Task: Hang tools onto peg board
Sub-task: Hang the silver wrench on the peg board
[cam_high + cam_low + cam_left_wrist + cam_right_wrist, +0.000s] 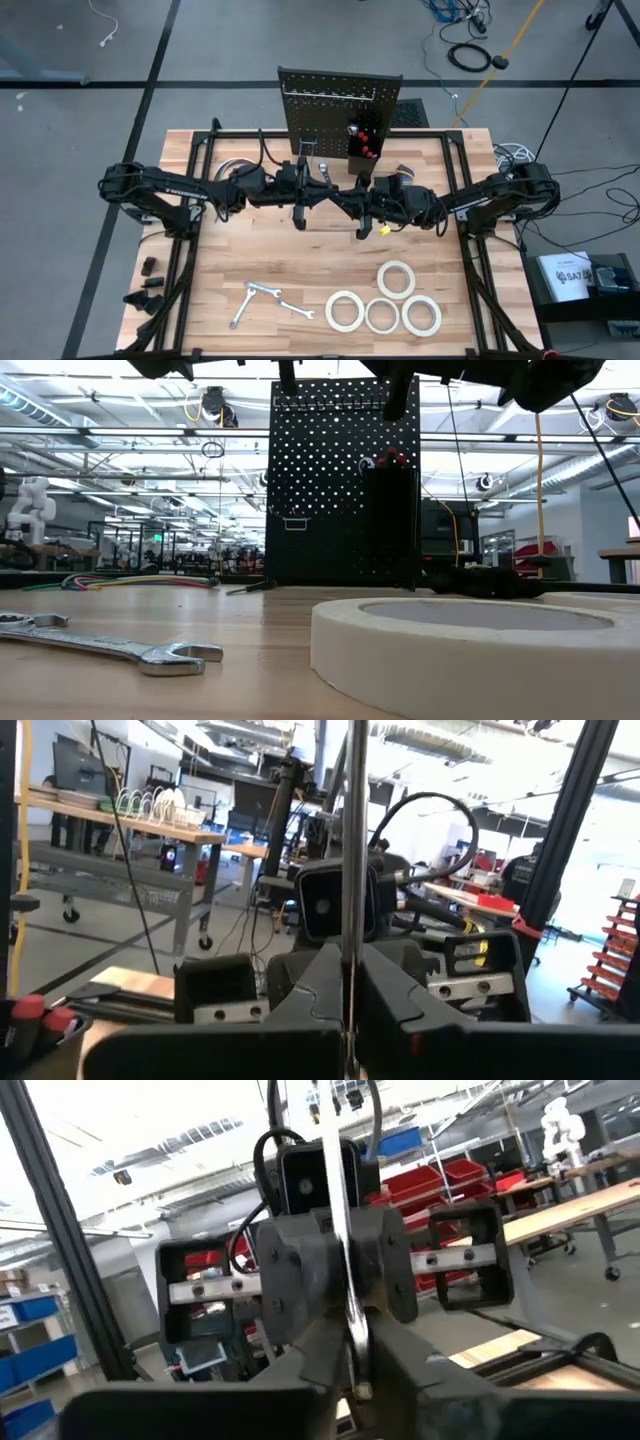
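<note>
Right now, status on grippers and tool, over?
Left gripper shut on slim silver wrench, mid-air before upright black perforated peg board. Right gripper at same wrench. Nothing seen between them and board.

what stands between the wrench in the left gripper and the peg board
Nothing visible does. The left gripper, shut on the wrench, hangs just in front of the peg board. The right gripper faces it from the side, not from the board's side.

The peg board [338, 105] was black with pale dots; 4 tape rolls [382, 299] were white; wrenches [262, 301] silver; table [240, 260] light wood.
</note>
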Motion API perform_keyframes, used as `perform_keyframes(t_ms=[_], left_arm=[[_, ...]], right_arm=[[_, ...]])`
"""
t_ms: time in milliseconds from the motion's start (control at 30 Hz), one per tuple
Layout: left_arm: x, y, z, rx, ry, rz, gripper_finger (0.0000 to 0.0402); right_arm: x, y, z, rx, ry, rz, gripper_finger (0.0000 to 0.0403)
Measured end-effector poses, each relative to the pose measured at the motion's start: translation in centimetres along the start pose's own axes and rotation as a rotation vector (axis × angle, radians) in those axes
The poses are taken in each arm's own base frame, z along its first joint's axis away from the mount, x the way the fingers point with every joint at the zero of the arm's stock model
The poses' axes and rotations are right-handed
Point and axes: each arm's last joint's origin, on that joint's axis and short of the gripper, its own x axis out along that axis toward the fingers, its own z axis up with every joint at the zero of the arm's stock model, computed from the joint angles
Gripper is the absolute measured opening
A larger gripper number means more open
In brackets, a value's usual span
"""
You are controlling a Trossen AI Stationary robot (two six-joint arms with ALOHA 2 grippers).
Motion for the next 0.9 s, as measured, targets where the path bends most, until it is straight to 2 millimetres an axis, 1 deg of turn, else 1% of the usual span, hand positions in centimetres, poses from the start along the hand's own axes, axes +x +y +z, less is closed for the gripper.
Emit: perform_keyframes(t_ms=[133, 267, 367, 467, 533, 600, 633, 700, 767, 900], left_arm=[[-0.3, 0.7, 0.5, 0.001, 0.040, 0.034, 0.0004], [-0.4, 2.1, 0.8, 0.004, 0.076, 0.086, 0.0004], [-0.4, 3.5, 1.2, 0.005, 0.104, 0.105, 0.0004], [-0.3, 5.0, 1.4, 0.001, 0.149, 0.125, 0.0004], [-0.2, 6.0, 1.2, -0.004, 0.173, 0.131, 0.0004], [0.3, 6.9, 1.7, 0.001, 0.151, 0.128, 0.0004], [0.4, 7.3, 1.5, -0.004, 0.171, 0.130, 0.0004], [1.1, 8.0, 1.5, -0.005, 0.180, 0.132, 0.0004], [1.5, 8.6, 1.0, -0.013, 0.209, 0.144, 0.0004], [2.1, 9.3, 1.5, -0.007, 0.193, 0.157, 0.0004]], right_arm=[[0.0, -0.5, 0.6, -0.027, 0.014, -0.027, 0.0094], [-0.4, -1.2, 1.5, -0.069, 0.099, -0.073, 0.0151], [-1.2, -1.5, 2.3, -0.147, 0.205, -0.113, 0.0186], [-2.4, -1.5, 3.6, -0.227, 0.287, -0.134, 0.0212], [-3.4, -1.4, 4.5, -0.275, 0.329, -0.147, 0.0223], [-4.2, -1.2, 5.4, -0.299, 0.344, -0.148, 0.0229], [-4.6, -1.1, 5.9, -0.309, 0.345, -0.149, 0.0231], [-5.2, -0.8, 7.0, -0.321, 0.326, -0.144, 0.0232], [-5.8, -0.6, 7.8, -0.341, 0.314, -0.138, 0.0231], [-6.7, -0.5, 9.1, -0.358, 0.284, -0.156, 0.0227]])
